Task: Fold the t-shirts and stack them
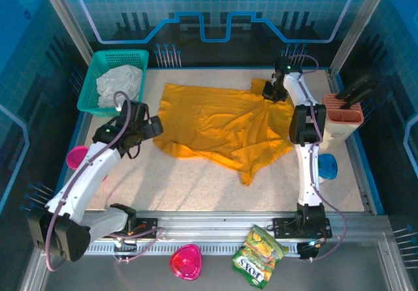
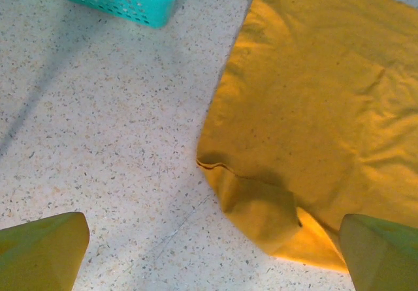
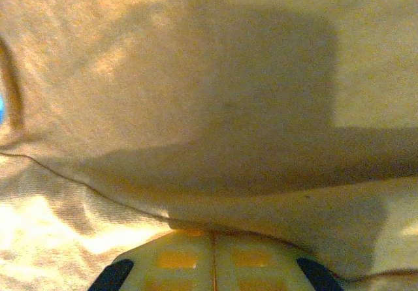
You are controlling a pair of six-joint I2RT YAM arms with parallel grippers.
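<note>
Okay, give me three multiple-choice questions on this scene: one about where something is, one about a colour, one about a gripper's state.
1. Where on the speckled table does the teal plastic mesh basket stand?
A: near right corner. B: far left corner. C: on the shirt.
2. What colour is the crumpled cloth in that basket?
A: black. B: red. C: pale grey-white.
3. How is the left gripper?
A: open, by the mustard-orange t-shirt's edge. B: shut on the shirt. C: shut on the basket.
Answers: B, the top view puts it far left. C, pale cloth lies inside it. A, the left wrist view shows its fingers wide apart.
</note>
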